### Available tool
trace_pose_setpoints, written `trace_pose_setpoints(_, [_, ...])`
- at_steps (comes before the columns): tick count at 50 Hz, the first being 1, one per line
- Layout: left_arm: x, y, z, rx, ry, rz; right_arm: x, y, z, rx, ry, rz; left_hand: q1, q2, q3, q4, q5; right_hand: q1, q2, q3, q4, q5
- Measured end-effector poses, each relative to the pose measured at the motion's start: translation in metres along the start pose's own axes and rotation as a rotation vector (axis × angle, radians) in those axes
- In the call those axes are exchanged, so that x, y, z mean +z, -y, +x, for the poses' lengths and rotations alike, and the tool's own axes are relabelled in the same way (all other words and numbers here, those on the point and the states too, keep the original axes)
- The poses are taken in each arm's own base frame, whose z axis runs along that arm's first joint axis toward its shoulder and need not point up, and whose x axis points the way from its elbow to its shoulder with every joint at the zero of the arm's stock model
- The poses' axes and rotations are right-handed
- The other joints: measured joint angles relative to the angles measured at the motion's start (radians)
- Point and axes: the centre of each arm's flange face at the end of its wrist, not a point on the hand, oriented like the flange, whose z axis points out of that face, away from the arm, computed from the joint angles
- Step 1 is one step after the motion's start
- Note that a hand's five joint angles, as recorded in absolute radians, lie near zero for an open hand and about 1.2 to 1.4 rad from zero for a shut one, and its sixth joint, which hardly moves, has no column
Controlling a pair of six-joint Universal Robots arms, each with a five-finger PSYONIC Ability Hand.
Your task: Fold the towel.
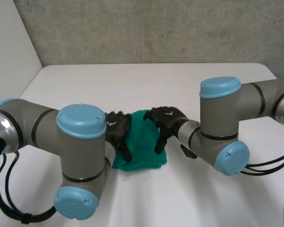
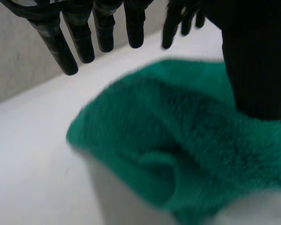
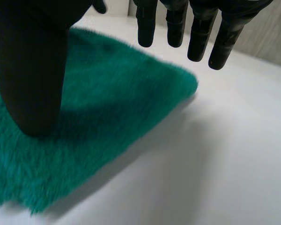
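Currently the green towel (image 1: pixel 141 144) lies bunched mid-table (image 1: pixel 132 80), nearer the front edge, apparently doubled over already. Left hand (image 1: pixel 118 131) sits at its left edge, right hand (image 1: pixel 166 119) at its far right corner. Both are relaxed, fingers straight and clear of the pile, each thumb resting on cloth, grasping nothing. Risk: a thumb snags the plush on lifting off and drags the layers askew. The lumpy roll on the left hand's side looks likely to spring open.

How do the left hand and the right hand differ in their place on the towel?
The left hand is at the green towel's left edge; the right hand is at its right side. By the left hand the towel bulges in a fold; by the right hand it lies flat. Both keep straight fingers.
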Motion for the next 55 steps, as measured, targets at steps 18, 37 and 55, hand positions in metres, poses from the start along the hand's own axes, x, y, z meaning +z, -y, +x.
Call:
trace_pose_setpoints(18, [0.01,-0.032,-0.039,0.087,0.079,-0.156,0.011,-0.013,0.006,-0.118,-0.074,-0.054,0.0,0.0,0.0,0.0,-0.002,0.0,0.0,0.0,0.0,0.0])
trace_pose_setpoints(37, [-0.011,0.063,-0.059,0.017,0.085,0.135,-0.047,0.078,0.039,-0.149,-0.301,0.189,0.0,-0.002,-0.011,-0.003,-0.003,0.0,0.0,0.0,0.0,0.0])
trace_pose_setpoints(55, [-0.076,0.171,-0.129,-0.108,0.18,0.36,-0.134,0.141,0.097,-0.116,-0.577,0.372,-0.013,-0.01,-0.011,-0.01,-0.003,0.0,0.0,0.0,0.0,0.0])
